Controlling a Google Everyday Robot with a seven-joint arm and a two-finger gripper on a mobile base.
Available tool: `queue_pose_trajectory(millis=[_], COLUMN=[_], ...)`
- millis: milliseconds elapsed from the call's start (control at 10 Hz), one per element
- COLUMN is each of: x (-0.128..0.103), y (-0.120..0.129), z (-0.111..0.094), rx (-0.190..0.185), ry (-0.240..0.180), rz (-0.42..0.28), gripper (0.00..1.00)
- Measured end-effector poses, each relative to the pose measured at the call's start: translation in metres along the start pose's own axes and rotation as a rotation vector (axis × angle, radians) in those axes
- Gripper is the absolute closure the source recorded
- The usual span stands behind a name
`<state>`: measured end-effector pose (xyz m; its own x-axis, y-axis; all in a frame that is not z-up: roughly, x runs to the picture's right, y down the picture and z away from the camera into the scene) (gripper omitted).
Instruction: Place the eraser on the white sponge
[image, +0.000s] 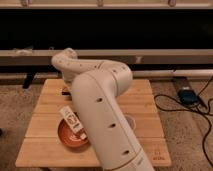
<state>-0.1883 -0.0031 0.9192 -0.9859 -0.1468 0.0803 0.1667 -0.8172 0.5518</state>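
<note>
My white arm fills the middle of the camera view and reaches from the bottom edge up to the back left of the wooden table (145, 97). The gripper shows only as a small dark bit under the arm's bent end, low over the table's back left part. I cannot tell whether that dark bit includes the eraser. I cannot make out the eraser as a thing of its own. The white sponge is hidden, likely behind the arm.
A cream labelled carton (71, 121) lies tilted over an orange-red bowl (67, 137) at the front left. A white cup (131, 121) peeks out at the arm's right edge. Black cables and a dark box (187, 95) lie on the floor to the right.
</note>
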Motion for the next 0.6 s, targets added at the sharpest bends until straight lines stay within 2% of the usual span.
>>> queue_pose_trajectory(millis=[200, 600], x=[-0.010, -0.028], y=[-0.005, -0.013], z=[-0.023, -0.035], rx=[-0.029, -0.046], ry=[0.044, 0.080], rz=[0.016, 0.039], gripper=[1.00, 1.00])
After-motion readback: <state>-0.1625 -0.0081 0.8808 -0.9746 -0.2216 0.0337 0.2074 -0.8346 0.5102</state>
